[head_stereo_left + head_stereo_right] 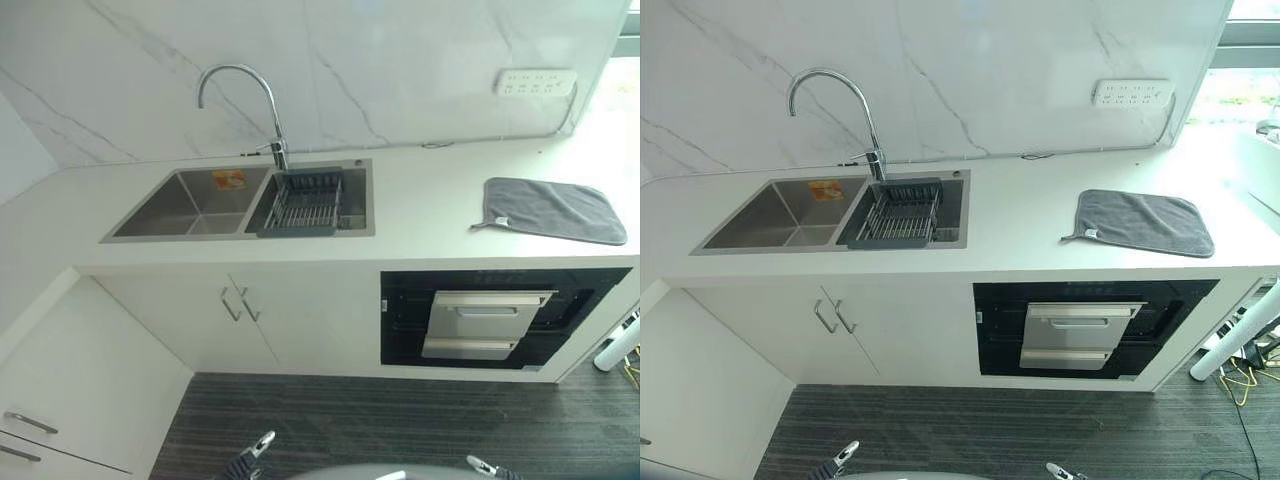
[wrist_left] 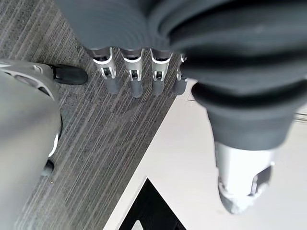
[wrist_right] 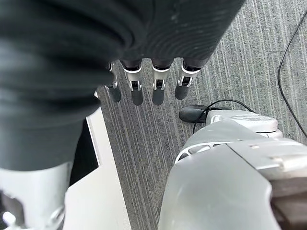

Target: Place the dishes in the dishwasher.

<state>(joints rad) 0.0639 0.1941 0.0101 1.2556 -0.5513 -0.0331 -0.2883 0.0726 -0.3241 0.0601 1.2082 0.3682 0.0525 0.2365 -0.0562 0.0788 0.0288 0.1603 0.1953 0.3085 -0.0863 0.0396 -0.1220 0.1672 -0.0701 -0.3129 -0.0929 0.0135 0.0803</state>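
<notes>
along the back wall the white desk (image 1: 1020,215) carries a double sink (image 1: 770,215) with a dark dish rack (image 1: 898,215) in its right basin, under the tap (image 1: 830,100), and a grey cloth (image 1: 1145,222) lying well to the right. no dishes can be made out in the rack from here. the dishwasher (image 1: 1080,335) sits under the desk, below the cloth, its silver front tipped partly open. both hands hang low over the striped floor, well short of the desk: the left hand (image 2: 134,72) and the right hand (image 3: 148,81) each have fingers straight and relaxed, holding nothing. the rack lies ahead and to the left, so the left hand looks nearer; the dishwasher is nearer the right
</notes>
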